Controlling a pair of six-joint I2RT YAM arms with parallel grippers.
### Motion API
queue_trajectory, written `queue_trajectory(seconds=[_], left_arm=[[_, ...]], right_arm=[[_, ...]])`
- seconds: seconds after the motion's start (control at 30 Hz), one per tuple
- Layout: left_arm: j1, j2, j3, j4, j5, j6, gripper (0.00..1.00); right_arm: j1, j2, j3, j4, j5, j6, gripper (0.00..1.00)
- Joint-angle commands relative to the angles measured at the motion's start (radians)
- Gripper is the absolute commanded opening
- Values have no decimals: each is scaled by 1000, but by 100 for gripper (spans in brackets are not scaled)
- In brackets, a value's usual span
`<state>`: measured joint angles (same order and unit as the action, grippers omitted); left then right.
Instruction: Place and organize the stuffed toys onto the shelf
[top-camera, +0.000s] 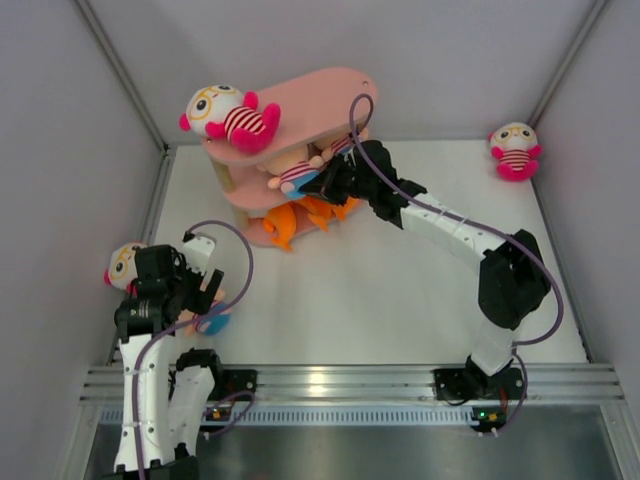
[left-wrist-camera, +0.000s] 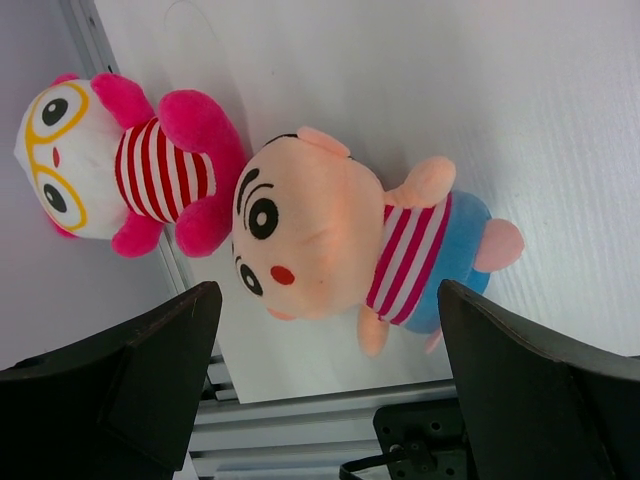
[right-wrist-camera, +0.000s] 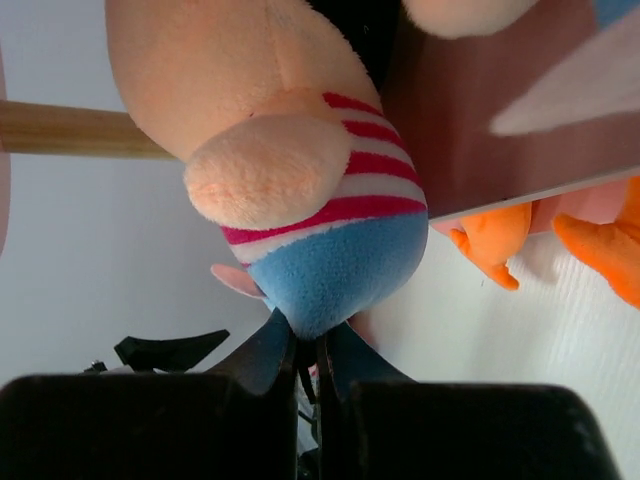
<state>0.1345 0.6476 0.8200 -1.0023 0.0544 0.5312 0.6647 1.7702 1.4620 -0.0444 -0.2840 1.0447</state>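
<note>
1. The peach-headed doll (right-wrist-camera: 320, 200) is at the middle tier of the shelf (top-camera: 320, 100), above the orange sharks (top-camera: 297, 220). 1 white-headed doll (top-camera: 225, 115) sits on the top tier.
2. The right gripper (right-wrist-camera: 310, 352) pinches this doll's blue bottom, jaws pressed together. I judge this to be the placing step.
3. Next it should release and back out without dragging the doll.
4. At near left, the left gripper (left-wrist-camera: 330, 320) hangs spread over a second peach doll (left-wrist-camera: 320, 240). It needs to descend and close.

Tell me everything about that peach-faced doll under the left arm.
The peach-headed plush doll looks soft and fuzzy: black eyes and brows, a red dot mouth, red-and-white striped shirt, blue bottoms, stubby peach limbs. It lies on the white table, head apparently touching a magenta-limbed doll with yellow glasses. The open left tool hovers above, not touching.
</note>
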Motion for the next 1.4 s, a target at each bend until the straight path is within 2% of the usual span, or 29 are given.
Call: queue_trajectory(seconds=[0.0,0.17,0.27,0.3,0.4,0.57,0.73,0.83,0.9,1.03,1.17,1.37], left_arm=[[-3,-11,11,33,-8,13,96],[-3,-6,4,33,-5,16,96],[-3,1,-5,30,-24,1,97],[-3,23,-10,30,-42,-2,97],[-3,78,-15,11,-80,-8,97],[-1,232,-15,-27,-106,-16,96],[14,345,59,-25,-102,-37,89],[86,386,109,-25,-10,21,84],[186,432,145,-25,43,56,83],[341,509,147,-25,50,182,85],[375,517,79,-27,82,262,89],[379,492,2,-25,228,334,91]], right_arm=[[-28,-6,46,78,39,17,0],[-36,-6,37,89,25,9,14],[-37,-29,11,118,35,17,36],[-36,-37,-3,127,36,18,46],[-36,-66,-14,141,32,2,56],[-36,-123,-37,141,48,-55,61],[-39,-130,-38,129,43,-74,63],[-39,-129,-37,133,26,-75,63],[-40,-129,-37,133,22,-77,64],[-40,-152,-46,129,2,-84,64],[-40,-189,-78,126,8,-107,64],[-40,-221,-95,95,25,-140,64]])
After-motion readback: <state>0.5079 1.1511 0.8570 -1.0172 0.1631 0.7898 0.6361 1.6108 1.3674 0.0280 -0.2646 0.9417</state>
